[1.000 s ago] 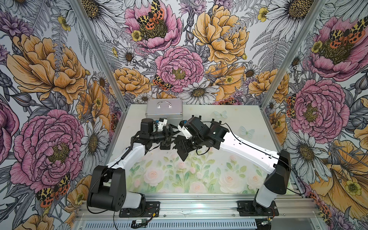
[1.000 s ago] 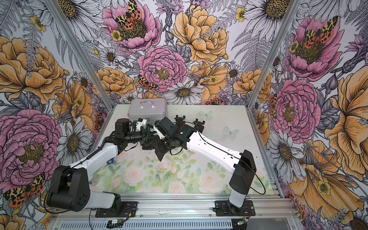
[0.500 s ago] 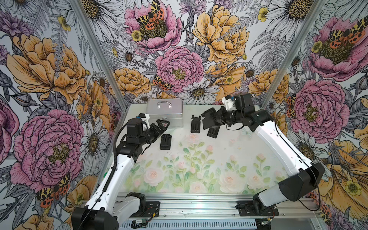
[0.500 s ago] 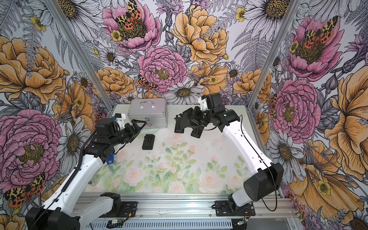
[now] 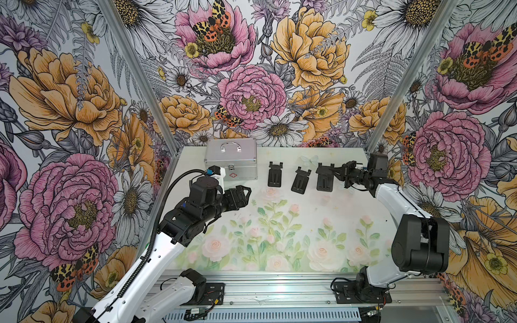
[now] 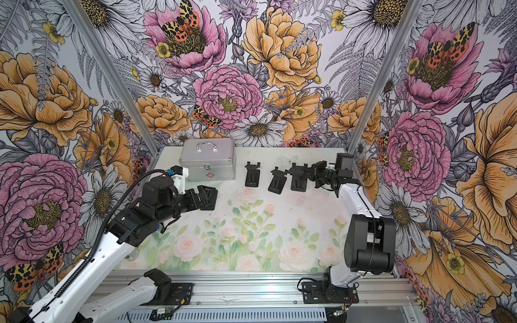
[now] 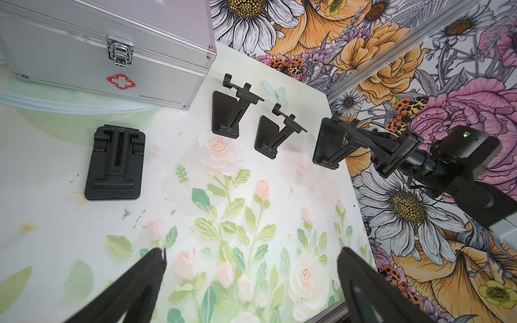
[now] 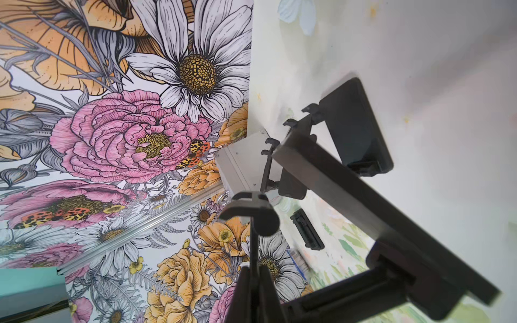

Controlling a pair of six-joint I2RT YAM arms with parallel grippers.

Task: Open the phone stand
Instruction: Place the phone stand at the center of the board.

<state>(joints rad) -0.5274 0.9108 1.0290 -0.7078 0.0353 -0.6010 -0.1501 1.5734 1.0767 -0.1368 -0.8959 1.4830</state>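
The desk, covered in a pale rose print, fills the lower middle of both top views. At its upper left stands a silver case, latched shut, handle on top.

The left pincer hangs just below the case in a top view, its jaws spread wide and holding nothing. The left wrist view shows the two fingertips far apart over bare mat. The right pincer reaches in from the upper right of the frame. Its jaws are pressed together on the raised cradle of the rightmost stand, and the right wrist view shows a thin black lip pinched between them.

Three stands are in a row over the upper middle of the desk, right of the case. The left stand and the middle stand are each unfolded, with the support arm lifted off the base plate. The rightmost one looks unfolded too, its base held up off the desk.

A folded stand lies flat, just below the case and close under the left pincer, touched by neither arm.

Judging by this, three stands are open or nearly so. What is left is setting down the third, then lifting the arm of the flat one.
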